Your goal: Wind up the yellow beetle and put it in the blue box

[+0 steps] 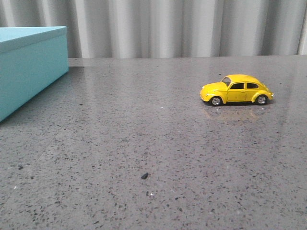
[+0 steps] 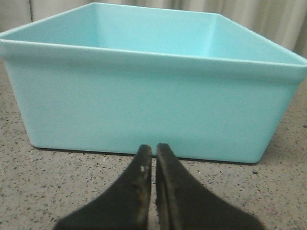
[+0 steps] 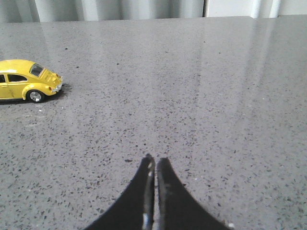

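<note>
The beetle (image 1: pixel 236 89) is sitting on the table (image 1: pixel 144 143) at about 2 o'clock, well apart from the box (image 1: pixel 29 67) at 10 o'clock. Both the left gripper (image 2: pixel 154 152) and right gripper (image 3: pixel 155 163) are keeping their fingers together, holding nothing.

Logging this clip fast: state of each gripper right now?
Left gripper: closed, empty, facing the blue box.
Right gripper: closed, empty, apart from the yellow beetle.
</note>
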`<move>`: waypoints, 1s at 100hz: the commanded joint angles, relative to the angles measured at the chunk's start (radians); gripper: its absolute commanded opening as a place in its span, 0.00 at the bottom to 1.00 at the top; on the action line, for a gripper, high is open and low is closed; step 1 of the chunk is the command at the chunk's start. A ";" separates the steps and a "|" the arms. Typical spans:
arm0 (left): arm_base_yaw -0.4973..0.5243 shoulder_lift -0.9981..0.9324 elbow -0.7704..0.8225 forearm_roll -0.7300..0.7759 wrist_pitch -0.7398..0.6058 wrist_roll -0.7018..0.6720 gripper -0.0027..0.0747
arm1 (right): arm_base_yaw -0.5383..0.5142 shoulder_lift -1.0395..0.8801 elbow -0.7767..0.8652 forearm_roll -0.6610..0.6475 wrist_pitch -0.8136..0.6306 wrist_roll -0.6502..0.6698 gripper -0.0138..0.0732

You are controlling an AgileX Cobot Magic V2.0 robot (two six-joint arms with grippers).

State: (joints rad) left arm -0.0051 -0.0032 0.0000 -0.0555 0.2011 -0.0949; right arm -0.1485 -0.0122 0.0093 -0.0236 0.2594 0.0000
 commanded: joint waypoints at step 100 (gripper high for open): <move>0.001 -0.032 0.024 -0.011 -0.160 -0.008 0.01 | -0.006 -0.016 0.021 -0.008 -0.177 0.000 0.11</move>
State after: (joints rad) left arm -0.0051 -0.0032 0.0000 -0.0555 0.1325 -0.0949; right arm -0.1485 -0.0122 0.0093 -0.0236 0.1647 0.0000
